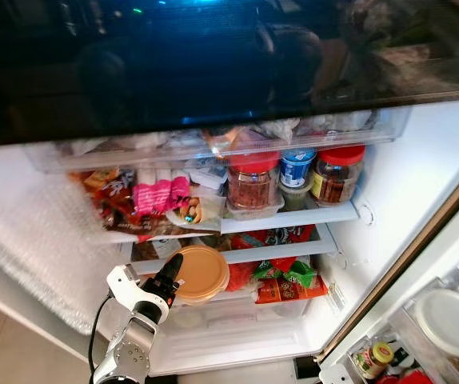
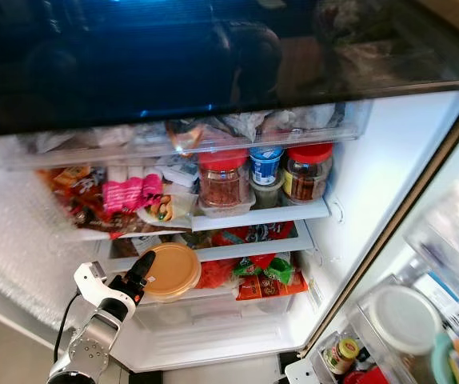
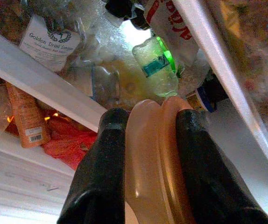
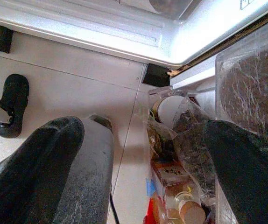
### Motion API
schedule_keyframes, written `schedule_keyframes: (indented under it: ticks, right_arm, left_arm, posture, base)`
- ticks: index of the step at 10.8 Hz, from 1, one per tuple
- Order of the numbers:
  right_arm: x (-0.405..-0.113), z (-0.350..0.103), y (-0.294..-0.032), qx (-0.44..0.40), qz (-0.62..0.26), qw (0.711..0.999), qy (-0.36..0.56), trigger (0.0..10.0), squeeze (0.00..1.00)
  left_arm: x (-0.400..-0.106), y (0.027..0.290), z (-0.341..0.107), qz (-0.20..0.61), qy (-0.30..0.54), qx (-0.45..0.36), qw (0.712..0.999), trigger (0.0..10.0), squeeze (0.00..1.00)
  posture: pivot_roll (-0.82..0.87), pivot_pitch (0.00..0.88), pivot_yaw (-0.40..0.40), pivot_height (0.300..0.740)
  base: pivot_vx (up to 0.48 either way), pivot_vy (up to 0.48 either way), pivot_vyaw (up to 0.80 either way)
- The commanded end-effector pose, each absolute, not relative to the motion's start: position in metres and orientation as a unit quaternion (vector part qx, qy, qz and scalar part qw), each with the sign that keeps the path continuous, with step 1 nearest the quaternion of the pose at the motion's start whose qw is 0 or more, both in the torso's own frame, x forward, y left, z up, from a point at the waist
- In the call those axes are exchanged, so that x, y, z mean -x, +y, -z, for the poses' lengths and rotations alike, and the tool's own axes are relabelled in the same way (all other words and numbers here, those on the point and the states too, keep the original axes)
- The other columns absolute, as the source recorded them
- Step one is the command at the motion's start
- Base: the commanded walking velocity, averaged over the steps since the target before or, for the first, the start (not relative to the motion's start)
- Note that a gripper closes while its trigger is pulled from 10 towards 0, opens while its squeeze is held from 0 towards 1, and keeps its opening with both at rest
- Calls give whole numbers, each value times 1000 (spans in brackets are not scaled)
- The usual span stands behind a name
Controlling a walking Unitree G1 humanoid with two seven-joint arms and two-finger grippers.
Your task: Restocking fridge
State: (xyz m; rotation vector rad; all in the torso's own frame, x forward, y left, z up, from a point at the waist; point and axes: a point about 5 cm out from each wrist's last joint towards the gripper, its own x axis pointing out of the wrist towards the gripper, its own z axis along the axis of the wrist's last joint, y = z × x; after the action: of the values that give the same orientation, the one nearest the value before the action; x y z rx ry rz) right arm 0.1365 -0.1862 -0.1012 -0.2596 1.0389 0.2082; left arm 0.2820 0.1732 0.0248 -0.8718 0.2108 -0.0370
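An open fridge (image 1: 389, 192) is packed with food. The left gripper (image 1: 173, 268) is reaching up to a lower shelf, its two black fingers (image 3: 101, 177) clamping the rim of a round tan lidded container (image 1: 200, 274) held at the shelf's front edge, just left of green and red packets (image 1: 287, 282). On the shelf above, a red-lidded jar (image 1: 253, 182) is standing beside a blue-capped tub (image 1: 297, 166) and another red-lidded jar (image 1: 339, 174), with pink packets (image 1: 159, 194) to the left. The right gripper (image 4: 143, 172) is hanging low over the tiled floor (image 4: 68, 88) near the door bins (image 4: 180, 140), its fingers spread wide and holding nothing.
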Motion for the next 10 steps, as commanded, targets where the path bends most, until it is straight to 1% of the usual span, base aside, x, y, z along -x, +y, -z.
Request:
schedule_keyframes:
  ticks: [1,3,8,9,10]
  right_arm:
    - [-112,110,-184,119,-105,831,534,10000,0]
    - [-112,110,-184,118,-100,834,531,10000,0]
    - [-113,109,-184,111,-100,837,527,10000,0]
    - [-112,110,-184,118,-105,830,535,10000,0]
    - [-114,109,-183,110,-106,837,525,10000,0]
  left_arm:
    - [-285,176,-28,13,96,416,904,10000,0]
    - [-286,175,-29,15,95,417,904,10000,0]
    - [-288,177,-30,10,92,415,905,10000,0]
    - [-288,177,-30,9,91,415,905,10000,0]
    - [-289,178,-31,8,89,414,906,10000,0]
  posture:
    - [-99,46,36,695]
    - [-93,43,36,666]
    - [-94,55,33,666]
    - [-96,57,32,666]
    - [-94,58,30,651]
  base:
    - [0,0,0]
    - [0,0,0]
    - [0,0,0]
    - [0,0,0]
    - [0,0,0]
